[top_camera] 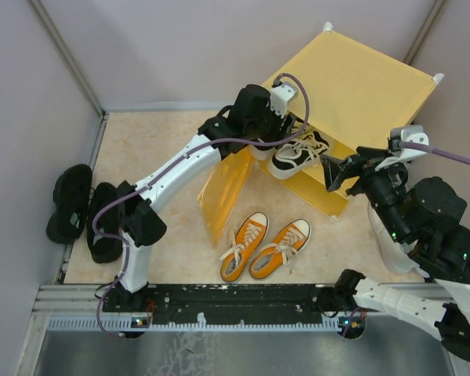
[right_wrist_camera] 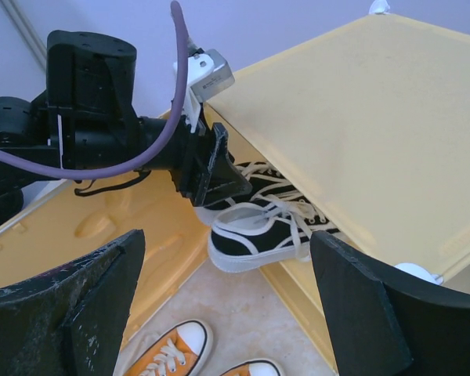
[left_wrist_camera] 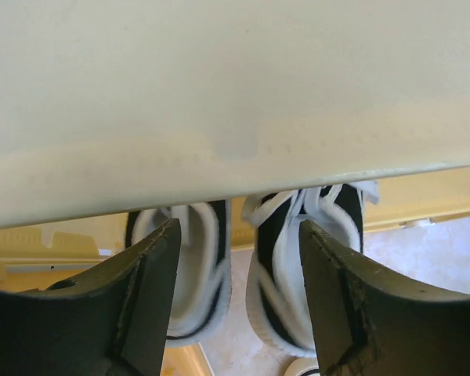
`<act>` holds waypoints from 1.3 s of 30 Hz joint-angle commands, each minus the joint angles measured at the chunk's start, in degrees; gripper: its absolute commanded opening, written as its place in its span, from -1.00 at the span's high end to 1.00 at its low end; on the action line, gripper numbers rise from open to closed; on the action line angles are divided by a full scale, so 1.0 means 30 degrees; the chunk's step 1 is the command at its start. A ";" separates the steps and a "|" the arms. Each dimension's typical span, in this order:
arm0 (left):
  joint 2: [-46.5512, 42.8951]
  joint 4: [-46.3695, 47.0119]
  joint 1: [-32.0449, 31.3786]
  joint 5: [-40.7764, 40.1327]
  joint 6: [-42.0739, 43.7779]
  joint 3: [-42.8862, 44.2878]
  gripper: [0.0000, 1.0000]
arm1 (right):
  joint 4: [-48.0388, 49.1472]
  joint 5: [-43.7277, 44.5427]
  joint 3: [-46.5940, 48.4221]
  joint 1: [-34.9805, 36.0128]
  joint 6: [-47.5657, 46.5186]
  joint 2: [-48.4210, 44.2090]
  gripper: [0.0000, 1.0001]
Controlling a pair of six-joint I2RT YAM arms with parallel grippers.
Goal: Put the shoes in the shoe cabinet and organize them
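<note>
black-and-white sneakers (top_camera: 298,154) sit in the shoe cabinet's (top_camera: 360,86) open front, partly sticking out. left end effector (left_wrist_camera: 239,231) hovers there, fingers apart, gripping nothing. right end effector (top_camera: 334,174) hangs just right, spread wide. orange sneakers (top_camera: 265,245) lie on the counter (top_camera: 157,149) before the cabinet.

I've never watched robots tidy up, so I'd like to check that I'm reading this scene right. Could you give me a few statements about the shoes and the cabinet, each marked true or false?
1. The orange sneakers are inside the shoe cabinet. False: they lie on the floor in front of it.
2. The cabinet's door stands open. True.
3. The black-and-white sneakers poke out of the cabinet's opening. True.
4. The right gripper holds a shoe. False: its jaws are open and empty, beside the cabinet's front.
5. The all-black shoes lie far to the left, away from the cabinet. True.
</note>
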 commanded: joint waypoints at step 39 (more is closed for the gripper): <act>-2.0174 -0.6988 0.1820 -1.5503 -0.8125 -1.6228 -0.98 | 1.3461 -1.4543 -0.9698 0.0049 0.3183 0.7770 -0.72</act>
